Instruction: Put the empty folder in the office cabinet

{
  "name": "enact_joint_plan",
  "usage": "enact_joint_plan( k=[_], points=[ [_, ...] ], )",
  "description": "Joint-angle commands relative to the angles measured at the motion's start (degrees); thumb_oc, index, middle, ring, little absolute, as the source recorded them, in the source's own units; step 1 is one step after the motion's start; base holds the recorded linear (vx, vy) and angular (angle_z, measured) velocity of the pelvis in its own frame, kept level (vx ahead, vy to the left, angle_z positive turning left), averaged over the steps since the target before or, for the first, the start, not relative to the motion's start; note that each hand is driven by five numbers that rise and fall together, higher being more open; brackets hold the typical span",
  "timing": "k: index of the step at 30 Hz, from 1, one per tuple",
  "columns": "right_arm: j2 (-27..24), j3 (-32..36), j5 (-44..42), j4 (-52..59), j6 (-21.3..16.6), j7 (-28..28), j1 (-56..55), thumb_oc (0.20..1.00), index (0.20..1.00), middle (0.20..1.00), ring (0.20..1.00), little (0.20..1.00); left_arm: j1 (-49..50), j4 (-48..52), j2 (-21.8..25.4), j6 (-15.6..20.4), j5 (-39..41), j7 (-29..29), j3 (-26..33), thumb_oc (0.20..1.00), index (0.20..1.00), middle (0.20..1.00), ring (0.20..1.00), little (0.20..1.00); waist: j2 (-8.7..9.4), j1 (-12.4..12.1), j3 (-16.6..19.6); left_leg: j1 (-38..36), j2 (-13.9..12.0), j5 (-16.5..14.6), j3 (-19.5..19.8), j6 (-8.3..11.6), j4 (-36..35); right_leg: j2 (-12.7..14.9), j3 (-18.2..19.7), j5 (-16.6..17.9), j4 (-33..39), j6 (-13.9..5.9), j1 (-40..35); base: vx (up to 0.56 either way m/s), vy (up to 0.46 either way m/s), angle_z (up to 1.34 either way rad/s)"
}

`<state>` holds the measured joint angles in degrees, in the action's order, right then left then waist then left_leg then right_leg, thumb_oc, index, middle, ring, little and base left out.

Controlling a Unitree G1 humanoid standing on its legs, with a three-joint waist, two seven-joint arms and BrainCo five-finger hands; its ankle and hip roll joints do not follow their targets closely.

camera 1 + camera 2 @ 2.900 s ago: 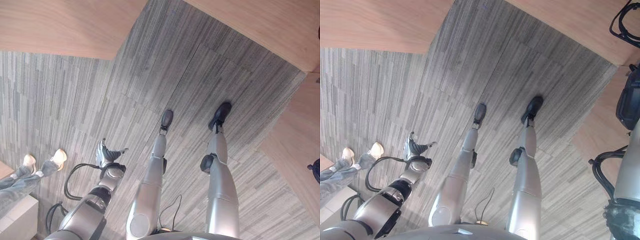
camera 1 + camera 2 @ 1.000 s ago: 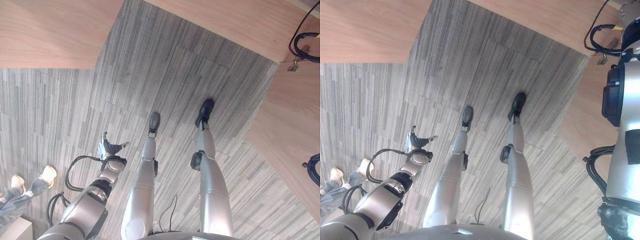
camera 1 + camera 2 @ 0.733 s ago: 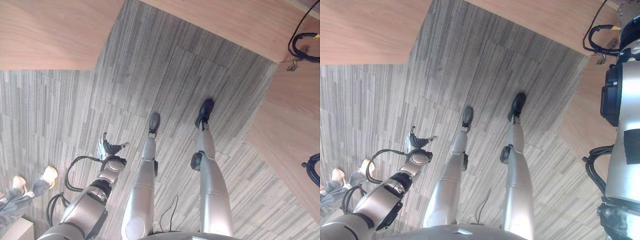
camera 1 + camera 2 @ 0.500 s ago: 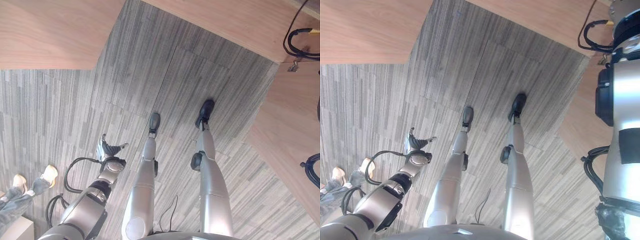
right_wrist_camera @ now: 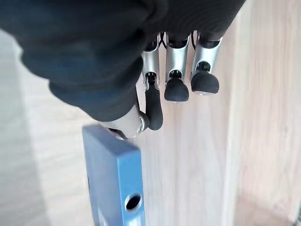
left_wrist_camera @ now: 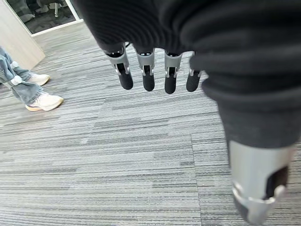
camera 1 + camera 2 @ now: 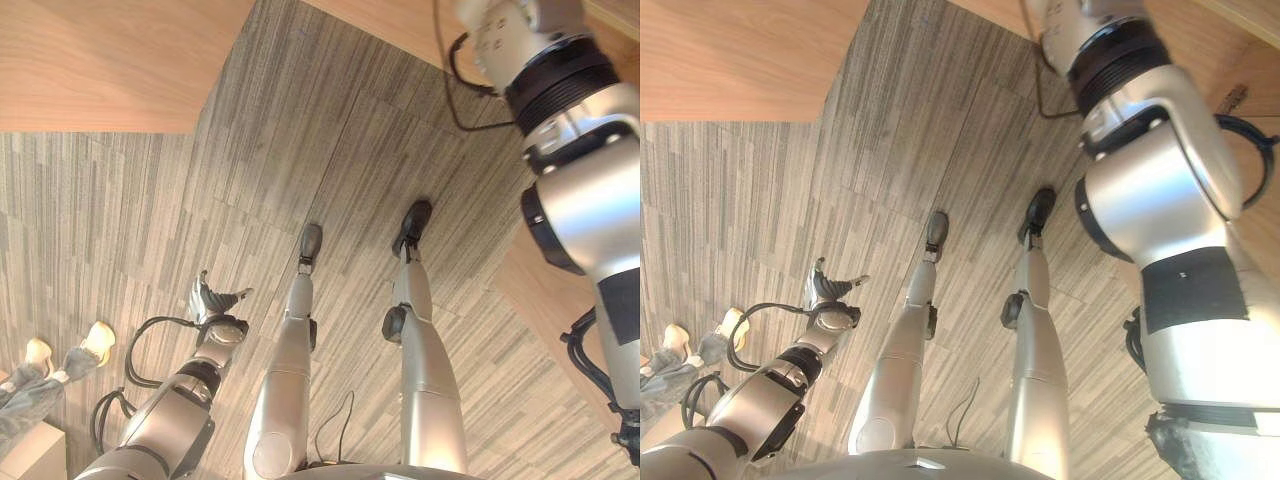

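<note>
One blue box-file folder [image 5: 115, 174] close by the right hand [image 5: 155, 101], one left hand [image 6: 155, 75] hanging slack-fingered, empty; two pale shoes [image 6: 40, 92] at frame's left

A blue folder [image 5: 117, 181] with a spine hole stands against pale wood.

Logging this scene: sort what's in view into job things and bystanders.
Job: blue folder, right hand close by it, light wood panel behind, perhaps the cabinet.
Lying about: left hand, open, above grey carpet; a person's shoes.
</note>
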<state>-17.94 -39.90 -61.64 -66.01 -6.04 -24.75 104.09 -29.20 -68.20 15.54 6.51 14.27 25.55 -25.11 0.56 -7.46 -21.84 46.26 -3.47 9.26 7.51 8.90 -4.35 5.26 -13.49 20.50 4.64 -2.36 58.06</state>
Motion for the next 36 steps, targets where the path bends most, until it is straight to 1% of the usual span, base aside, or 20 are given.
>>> enact_joint_plan(
  k=[1, 3, 4, 6, 9, 10, 11, 12, 13, 14, 15, 16, 17, 18, 19, 20, 23, 25, 35, 36],
  points=[
    [1.3, -1.5, 1.0, -0.8, -3.5, 1.6, 5.1, 0.2, 0.2, 0.2, 0.2, 0.2, -0.9, -2.5, 6.9, -1.3, -0.8, 0.2, 0.5, 1.0, 1.0, 1.0, 1.0, 1.0, 2.86, -0.7, -2.9, -6.7, -3.9, -7.8, 1.3, 4.59, -0.6, 4.5, -0.7, -11.9, -4.5, -8.15, -3.0, 0.0, 0.0, 0.0],
    [2.3, -1.4, 0.9, 0.0, -3.9, 1.8, 4.5, 0.2, 0.2, 0.2, 0.2, 0.2, -0.9, -2.8, 7.0, -1.3, -0.6, 0.1, 0.8, 1.0, 1.0, 1.0, 1.0, 1.0, 3.06, -0.5, -2.7, -6.8, -3.9, -7.9, 1.3, 4.59, -0.6, 4.5, -0.7, -11.8, -4.5, -8.13, -3.1, 0.0, 0.0, 0.0],
    [3.6, -0.8, 0.9, 0.3, -4.4, 2.0, 3.7, 0.2, 0.2, 0.2, 0.2, 0.2, -1.2, -3.5, 7.1, -1.6, -0.4, 0.0, 1.3, 1.0, 1.0, 1.0, 1.0, 1.0, 3.34, -0.2, -2.5, -7.0, -4.0, -8.0, 1.3, 4.6, -0.6, 4.4, -0.7, -11.7, -4.5, -8.1, -3.2, 0.0, 0.0, 0.0],
    [4.6, 1.4, 1.0, -1.5, -5.3, 1.1, 3.7, 0.2, 0.2, 0.2, 0.2, 0.2, -2.1, -4.4, 7.1, -2.0, -0.9, 0.5, 1.5, 1.0, 1.0, 1.0, 1.0, 1.0, 3.65, 0.3, -2.4, -7.1, -4.2, -8.2, 1.3, 4.6, -0.6, 4.3, -0.6, -11.5, -4.4, -8.13, -3.3, 0.0, 0.0, 0.0],
    [3.8, 5.2, 0.9, -4.8, -6.8, -1.4, 5.1, 0.2, 0.2, 0.2, 0.2, 0.2, -2.3, -4.4, 6.5, -1.9, -0.5, 0.9, 1.7, 1.0, 1.0, 1.0, 1.0, 1.0, 3.61, 0.7, -2.3, -6.9, -4.1, -8.3, 1.3, 4.4, -0.6, 4.4, -0.5, -11.4, -4.2, -8.25, -3.2, -0.03, 0.009, 0.0],
    [3.1, 6.2, 0.9, -6.2, -7.1, -2.2, 5.8, 0.2, 0.2, 0.2, 0.2, 0.2, -2.0, -4.5, 6.4, -1.9, -0.4, 0.9, 1.7, 1.0, 1.0, 1.0, 1.0, 1.0, 3.65, 0.9, -2.8, -6.3, -3.6, -7.2, 1.4, 4.39, -0.6, 5.0, -0.9, -10.0, -4.4, -7.73, -2.6, 0.0, 0.0, 0.0],
    [3.2, 6.2, 0.9, -6.2, -7.1, -2.2, 5.9, 0.2, 0.2, 0.2, 0.2, 0.2, -2.0, -4.5, 6.4, -1.9, -0.3, 0.9, 1.7, 1.0, 1.0, 1.0, 1.0, 1.0, 3.5, 0.7, -2.3, -6.8, -4.1, -8.3, 1.3, 4.37, -0.6, 4.4, -0.5, -11.4, -4.1, -8.3, -3.2, 0.0, 0.0, 0.0],
    [3.2, 6.2, 0.9, -6.2, -7.1, -2.2, 5.9, 0.2, 0.2, 0.2, 0.2, 0.2, -2.0, -4.5, 6.4, -1.9, -0.3, 0.9, 1.7, 1.0, 1.0, 1.0, 1.0, 1.0, 3.5, 0.7, -2.3, -6.8, -4.1, -8.3, 1.3, 4.37, -0.6, 4.4, -0.5, -11.4, -4.1, -8.3, -3.2, 0.07, 0.004, 0.0],
    [1.4, 8.0, 1.1, -8.5, -7.3, -4.0, 7.3, 0.2, 0.2, 0.2, 0.2, 0.2, -1.6, -4.4, 6.2, -1.8, 0.1, 1.1, 2.0, 1.0, 1.0, 1.0, 1.0, 1.0, 3.13, 0.7, -2.3, -6.4, -4.1, -8.3, 1.4, 4.26, -0.6, 4.5, -0.4, -11.4, -3.9, -8.38, -3.0, -0.06, 0.012, 0.01],
    [-0.6, 9.5, 0.8, -10.2, -7.2, -5.2, 8.2, 0.2, 0.2, 0.2, 0.2, 0.2, -0.5, -4.2, 6.1, -1.7, 0.2, 1.3, 2.0, 1.0, 1.0, 1.0, 1.0, 1.0, 2.97, 0.6, -2.9, -5.6, -3.5, -7.2, 1.6, 4.21, -0.6, 4.9, -1.0, -10.2, -4.2, -7.87, -2.2, -0.06, 0.013, 0.02],
    [-2.1, 10.2, 0.6, -11.0, -7.4, -6.1, 8.7, 0.2, 0.2, 0.2, 0.2, 0.2, 0.1, -4.1, 6.1, -1.6, 0.3, 1.4, 2.2, 1.0, 1.0, 1.0, 1.0, 1.0, 2.78, 0.5, -2.9, -5.4, -3.5, -7.2, 1.6, 4.2, -0.6, 5.0, -1.0, -10.2, -4.1, -7.94, -2.1, 0.01, 0.001, 0.04],
    [-3.2, 10.4, 0.7, -11.6, -7.2, -6.6, 8.9, 0.2, 0.2, 0.2, 0.2, 0.2, 0.5, -4.0, 6.1, -1.5, 0.4, 1.5, 2.5, 1.0, 1.0, 1.0, 1.0, 1.0, 2.52, 0.3, -2.4, -5.8, -3.9, -8.2, 1.5, 4.16, -0.6, 4.5, -0.5, -11.7, -3.8, -8.49, -2.7, 0.01, 0.0, 0.07],
    [-5.1, 11.0, 0.6, -12.5, -7.4, -7.9, 9.1, 0.2, 0.2, 0.2, 0.2, 0.2, 1.2, -3.6, 6.2, -1.3, 0.4, 2.0, 2.4, 1.0, 1.0, 1.0, 1.0, 1.0, 2.36, 0.3, -2.9, -5.3, -3.4, -7.2, 1.6, 4.17, -0.6, 4.9, -1.1, -10.4, -4.0, -7.99, -2.1, 0.07, -0.004, 0.07],
    [-5.1, 11.0, 0.6, -12.5, -7.4, -7.9, 9.2, 0.2, 0.2, 0.2, 0.2, 0.2, 1.2, -3.6, 6.2, -1.4, 0.5, 2.0, 2.5, 1.0, 1.0, 1.0, 1.0, 1.0, 2.24, 0.1, -2.4, -5.7, -3.9, -8.2, 1.6, 4.15, -0.6, 4.4, -0.6, -11.8, -3.6, -8.53, -2.7, -0.06, 0.004, 0.07],
    [-5.1, 11.0, 0.6, -12.5, -7.4, -7.9, 9.1, 0.2, 0.2, 0.2, 0.2, 0.2, 1.3, -3.6, 6.2, -1.3, 0.4, 2.0, 2.4, 1.0, 1.0, 1.0, 1.0, 1.0, 2.37, 0.3, -2.9, -5.3, -3.4, -7.2, 1.6, 4.18, -0.6, 4.9, -1.2, -10.4, -4.0, -7.99, -2.1, 0.0, 0.016, 0.04],
    [-7.6, 11.9, 0.5, -13.4, -7.1, -9.4, 8.8, 0.2, 0.2, 0.2, 0.2, 0.2, 1.8, -2.9, 6.5, -1.2, 0.2, 2.3, 2.4, 1.0, 1.0, 1.0, 1.0, 1.0, 2.01, 0.2, -2.7, -5.1, -3.3, -7.2, 1.6, 4.09, -0.6, 5.0, -1.1, -10.4, -3.6, -8.1, -2.1, -0.06, 0.023, 0.04],
    [-8.4, 12.0, 0.5, -13.8, -6.6, -9.7, 8.6, 0.2, 0.2, 0.2, 0.2, 0.2, 1.7, -2.5, 6.5, -1.0, 0.0, 2.6, 2.4, 1.0, 1.0, 1.0, 1.0, 1.0, 1.77, 0.1, -2.9, -5.1, -3.3, -7.3, 1.4, 4.06, -0.6, 5.0, -1.1, -10.4, -3.6, -8.12, -2.0, 0.0, 0.007, 0.01],
    [-9.2, 11.5, 0.8, -14.4, -5.3, -9.1, 8.3, 0.2, 0.2, 0.2, 0.2, 0.2, 1.3, -1.7, 6.5, -0.8, -0.2, 2.7, 2.2, 1.0, 1.0, 1.0, 1.0, 1.0, 1.44, -0.1, -3.0, -5.3, -3.3, -7.2, 1.4, 3.98, -0.6, 5.0, -1.1, -10.5, -3.6, -8.16, -2.0, 0.0, 0.003, 0.02],
    [-10.9, 11.1, 1.2, -15.3, -5.2, -10.8, 9.2, 0.2, 0.2, 0.2, 0.2, 0.2, 2.0, -1.4, 6.4, -0.6, -0.5, 2.8, 1.8, 1.0, 1.0, 1.0, 1.0, 1.0, 0.75, 0.0, -2.9, -5.6, -3.2, -7.3, 1.1, 3.79, -0.6, 4.9, -0.7, -10.7, -3.7, -8.16, -2.2, 0.0, 0.0, 0.0],
    [-11.1, 11.3, 0.3, -15.0, -5.7, -10.8, 9.3, 0.2, 0.2, 0.2, 0.2, 0.2, 2.2, -1.5, 6.6, -0.6, -0.5, 2.9, 1.9, 1.0, 1.0, 1.0, 1.0, 1.0, 0.79, 0.1, -2.8, -5.8, -3.1, -7.3, 1.0, 3.79, -0.6, 4.9, -0.7, -10.7, -3.8, -8.15, -2.3, 0.0, 0.0, 0.0]
  ],
)
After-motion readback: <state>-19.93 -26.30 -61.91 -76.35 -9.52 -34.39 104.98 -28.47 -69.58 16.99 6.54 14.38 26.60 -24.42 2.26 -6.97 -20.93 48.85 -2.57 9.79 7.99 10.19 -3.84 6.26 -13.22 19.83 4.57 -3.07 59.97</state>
